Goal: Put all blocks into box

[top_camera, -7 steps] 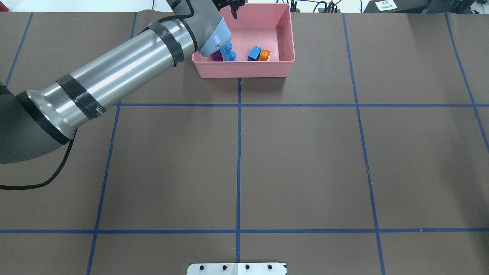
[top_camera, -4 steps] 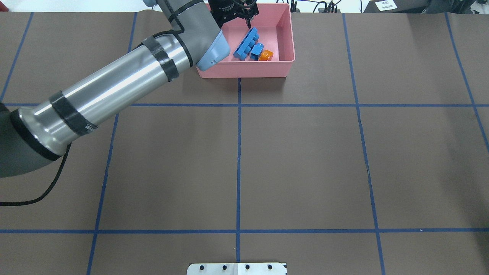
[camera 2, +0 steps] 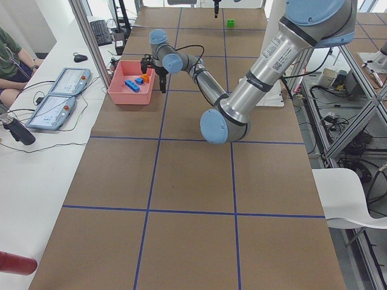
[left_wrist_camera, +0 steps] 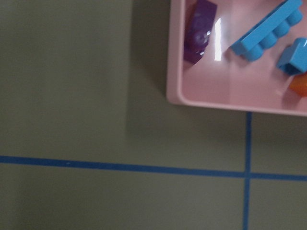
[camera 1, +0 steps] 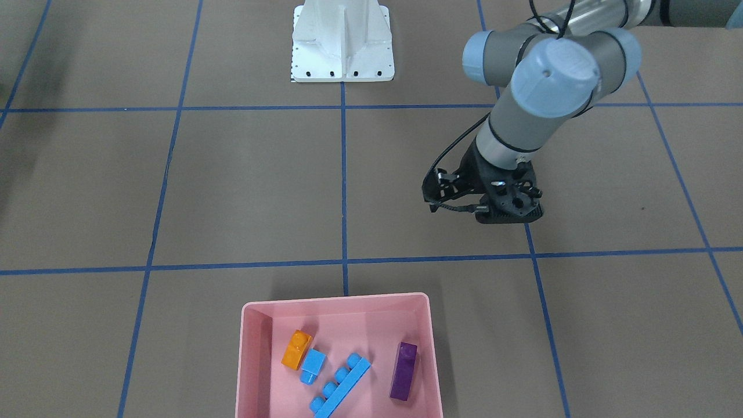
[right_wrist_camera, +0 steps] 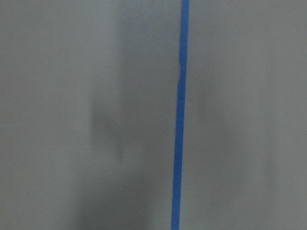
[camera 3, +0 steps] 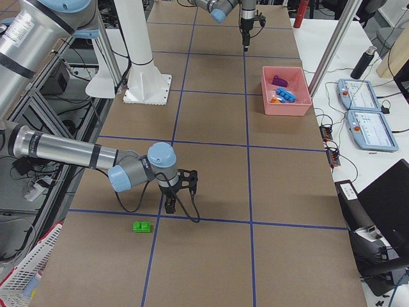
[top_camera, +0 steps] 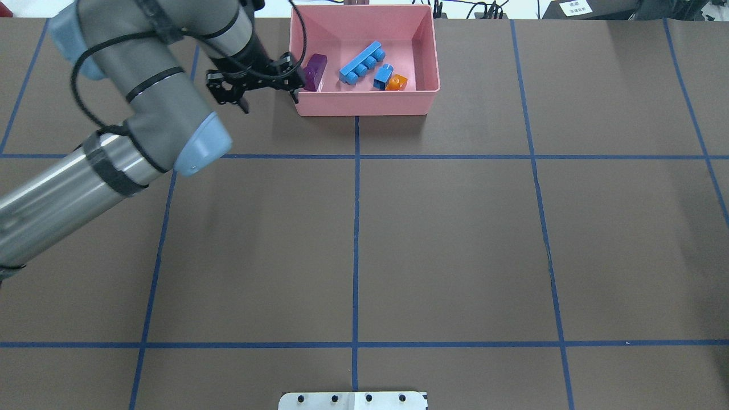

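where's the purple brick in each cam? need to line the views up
Front-facing: purple brick, bottom centre, right side of pink box.
Overhead: purple brick, top, box's left end.
Exterior left: too small to tell.
Exterior right: purple brick, upper right.
Left wrist: purple brick, top.
Right wrist: not in view.
Shared landmark: pink box.

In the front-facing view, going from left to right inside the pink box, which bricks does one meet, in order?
orange brick → small blue brick → long blue brick → purple brick
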You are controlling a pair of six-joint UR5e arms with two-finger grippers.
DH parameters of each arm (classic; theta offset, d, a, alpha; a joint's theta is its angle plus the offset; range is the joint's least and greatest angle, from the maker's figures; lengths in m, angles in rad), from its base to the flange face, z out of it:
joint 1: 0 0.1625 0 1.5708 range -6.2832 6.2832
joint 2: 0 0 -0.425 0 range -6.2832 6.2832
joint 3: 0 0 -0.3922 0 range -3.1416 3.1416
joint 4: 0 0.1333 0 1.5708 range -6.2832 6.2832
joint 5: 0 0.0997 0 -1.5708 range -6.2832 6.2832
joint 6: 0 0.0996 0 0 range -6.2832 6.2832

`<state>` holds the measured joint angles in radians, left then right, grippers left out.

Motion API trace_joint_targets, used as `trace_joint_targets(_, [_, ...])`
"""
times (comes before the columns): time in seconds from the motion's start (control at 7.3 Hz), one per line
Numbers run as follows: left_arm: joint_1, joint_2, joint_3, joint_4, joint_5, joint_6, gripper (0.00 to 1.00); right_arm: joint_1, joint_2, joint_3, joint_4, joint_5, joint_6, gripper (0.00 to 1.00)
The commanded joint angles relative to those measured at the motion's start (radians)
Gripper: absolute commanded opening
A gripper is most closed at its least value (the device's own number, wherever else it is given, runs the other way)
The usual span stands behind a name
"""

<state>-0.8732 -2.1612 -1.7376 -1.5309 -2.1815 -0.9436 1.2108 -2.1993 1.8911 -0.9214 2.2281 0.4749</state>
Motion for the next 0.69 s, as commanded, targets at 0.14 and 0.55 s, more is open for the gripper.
trace_joint_targets(0.14, [-0.076, 0.398, -0.279, 0.049, 0.002, 0.398, 1.0, -0.051, -0.059, -0.09, 0.13, -0.016, 0.004, 0.99])
trace_joint_targets(0.55, [-0.087, 0.423, -0.287, 0.047, 0.002, 0.44, 1.0, -0.217, -0.059, -0.119, 0.13, -0.053, 0.011, 1.0])
